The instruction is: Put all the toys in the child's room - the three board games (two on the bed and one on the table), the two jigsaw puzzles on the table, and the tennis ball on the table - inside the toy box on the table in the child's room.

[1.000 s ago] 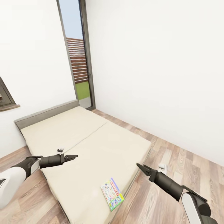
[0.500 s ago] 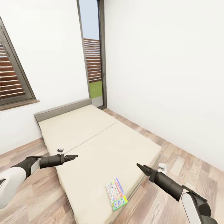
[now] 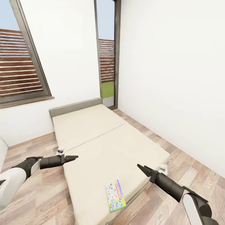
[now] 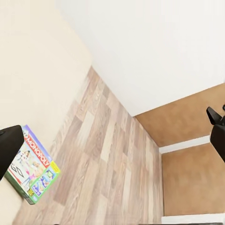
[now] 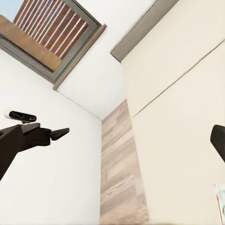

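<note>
The head view looks forward and down from standing height across the bed toward the far windows. The left wrist view faces along the bed's near corner over the Monopoly box, seen closer than from the head. The right wrist view looks across the mattress toward the window wall.

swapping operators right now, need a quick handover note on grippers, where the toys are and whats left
Left gripper: empty, held above the bed's left edge; its jaws are open.
Right gripper: empty, jaws open, above the bed's near right edge.
Monopoly board game: flat on the bed, near its front right edge, nearer the right gripper.
Done: nothing is being held, and the Monopoly game is not yet picked up.
Left: grasp the Monopoly game, find the other toys and the toy box, load everything in.
</note>
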`<state>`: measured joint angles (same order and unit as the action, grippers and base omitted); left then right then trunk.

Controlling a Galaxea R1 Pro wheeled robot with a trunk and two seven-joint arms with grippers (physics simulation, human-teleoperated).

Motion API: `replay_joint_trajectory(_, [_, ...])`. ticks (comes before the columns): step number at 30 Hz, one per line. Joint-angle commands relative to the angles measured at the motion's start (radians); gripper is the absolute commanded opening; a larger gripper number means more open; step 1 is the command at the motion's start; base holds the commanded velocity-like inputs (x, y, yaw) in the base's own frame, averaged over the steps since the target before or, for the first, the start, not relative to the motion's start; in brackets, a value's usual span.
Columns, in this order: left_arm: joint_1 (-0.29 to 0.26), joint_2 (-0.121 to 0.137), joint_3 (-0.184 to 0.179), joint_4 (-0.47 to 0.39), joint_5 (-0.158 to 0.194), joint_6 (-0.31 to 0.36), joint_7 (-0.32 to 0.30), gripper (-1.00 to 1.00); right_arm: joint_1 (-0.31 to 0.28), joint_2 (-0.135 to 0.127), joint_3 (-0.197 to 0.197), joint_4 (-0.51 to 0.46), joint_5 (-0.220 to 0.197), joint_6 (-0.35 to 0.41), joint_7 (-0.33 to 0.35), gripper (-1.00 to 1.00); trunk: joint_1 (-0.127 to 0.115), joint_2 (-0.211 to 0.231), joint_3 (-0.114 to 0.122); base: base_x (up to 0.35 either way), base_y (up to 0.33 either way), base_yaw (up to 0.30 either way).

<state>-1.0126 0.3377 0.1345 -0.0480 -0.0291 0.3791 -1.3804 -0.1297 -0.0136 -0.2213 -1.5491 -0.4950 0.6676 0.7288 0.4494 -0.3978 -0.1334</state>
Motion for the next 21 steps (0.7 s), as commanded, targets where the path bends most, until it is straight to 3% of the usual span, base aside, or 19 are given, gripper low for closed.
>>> replay_joint_trajectory(1, [-0.001,0.000,0.004,0.000,-0.003,0.011,-0.003,1.00,-0.001,0.000,-0.001,0.000,-0.005,0.006,0.001,1.00,0.001,-0.002,-0.002,0.000,-0.296,0.289])
replay_joint_trajectory(21, [-0.001,-0.003,0.004,0.000,-0.003,0.011,-0.003,1.00,-0.001,-0.001,-0.001,-0.002,-0.005,0.007,0.000,1.00,0.001,-0.002,-0.002,0.000,-0.270,0.289])
